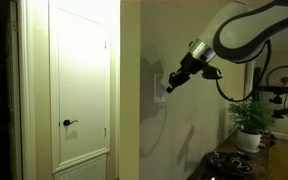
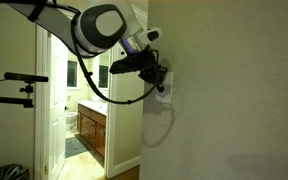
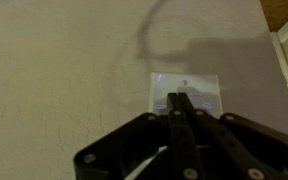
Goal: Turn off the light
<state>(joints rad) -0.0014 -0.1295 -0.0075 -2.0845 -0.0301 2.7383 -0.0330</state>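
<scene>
My gripper (image 3: 178,101) fills the bottom of the wrist view. Its two fingers are drawn together into one blunt point with nothing between them, so I am holding nothing. That point sits over the lower middle of the light switch (image 3: 200,88), a small white upright plate on the pale textured wall (image 3: 64,70). I cannot tell from here whether my tips touch the plate or hang just off it. In both exterior views the gripper (image 1: 167,87) (image 2: 160,76) is right at the wall, with my arm reaching in from the side and a looping shadow on the wall around it.

I judge this to be the pressing step: I am lined up on the switch, and since the scene is lit it is not yet thrown. The next move calls for a short, straight push on the half that switches off. I cannot tell which half that is, so I would press lightly and keep from sliding off the plate.

Farther off stand a white door (image 1: 79,80) with a black lever (image 1: 70,123) and a potted plant (image 1: 249,118). Beyond an open doorway is a wooden cabinet (image 2: 90,132).

I can read no brand, label or writing; a faint mark near the plate's top is too small to make out.
</scene>
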